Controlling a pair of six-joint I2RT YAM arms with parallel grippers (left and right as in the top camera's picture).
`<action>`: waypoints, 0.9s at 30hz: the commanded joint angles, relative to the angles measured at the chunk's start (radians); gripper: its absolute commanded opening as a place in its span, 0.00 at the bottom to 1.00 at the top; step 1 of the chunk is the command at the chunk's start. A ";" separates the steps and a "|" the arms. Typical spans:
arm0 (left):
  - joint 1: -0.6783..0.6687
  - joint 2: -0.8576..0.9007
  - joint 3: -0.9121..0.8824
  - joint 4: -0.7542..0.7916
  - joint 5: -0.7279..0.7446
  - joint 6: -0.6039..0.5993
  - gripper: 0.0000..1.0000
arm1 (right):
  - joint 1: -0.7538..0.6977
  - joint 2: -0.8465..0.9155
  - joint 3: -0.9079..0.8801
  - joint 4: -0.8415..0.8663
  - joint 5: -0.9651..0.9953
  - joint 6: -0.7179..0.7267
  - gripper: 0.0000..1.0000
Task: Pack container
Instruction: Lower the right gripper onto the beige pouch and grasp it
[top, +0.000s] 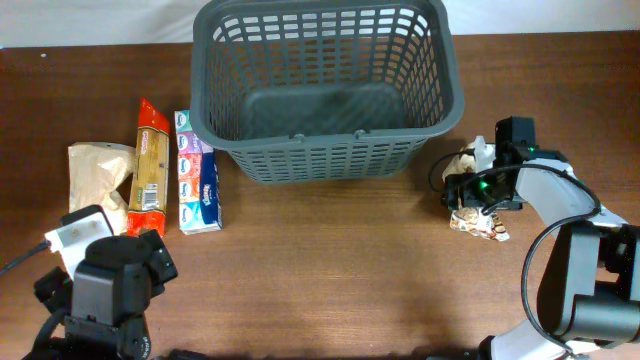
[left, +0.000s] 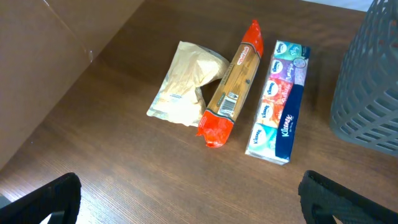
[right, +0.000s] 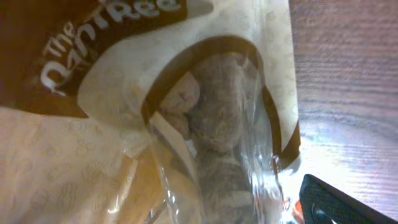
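Note:
The container (top: 325, 150), a large dark grey lattice basket, stands empty at the back middle of the table; one corner (left: 370, 93) shows in the left wrist view. My right gripper (top: 478, 190) is down over a clear-windowed snack bag (top: 482, 224) to the basket's right. That bag (right: 205, 112) fills the right wrist view, with one fingertip (right: 339, 205) beside it and the jaws wide apart. My left gripper (left: 196, 208) hangs open over bare wood at the front left, with nothing between its fingers.
Left of the basket lie a beige paper bag (top: 95, 175), an orange pasta packet (top: 150, 170) and a pack of tissue packets (top: 198, 175), side by side. The left arm (top: 110, 285) is at the front left corner.

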 joint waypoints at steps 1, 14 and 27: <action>-0.002 0.002 0.010 0.000 0.007 -0.013 1.00 | 0.006 0.005 -0.006 0.027 -0.012 0.015 0.99; -0.002 0.003 0.010 0.001 0.007 -0.013 1.00 | 0.006 0.026 -0.048 0.070 -0.012 0.016 0.99; -0.002 0.002 0.010 0.003 0.006 -0.013 0.99 | 0.005 0.054 -0.046 0.064 -0.012 0.049 0.08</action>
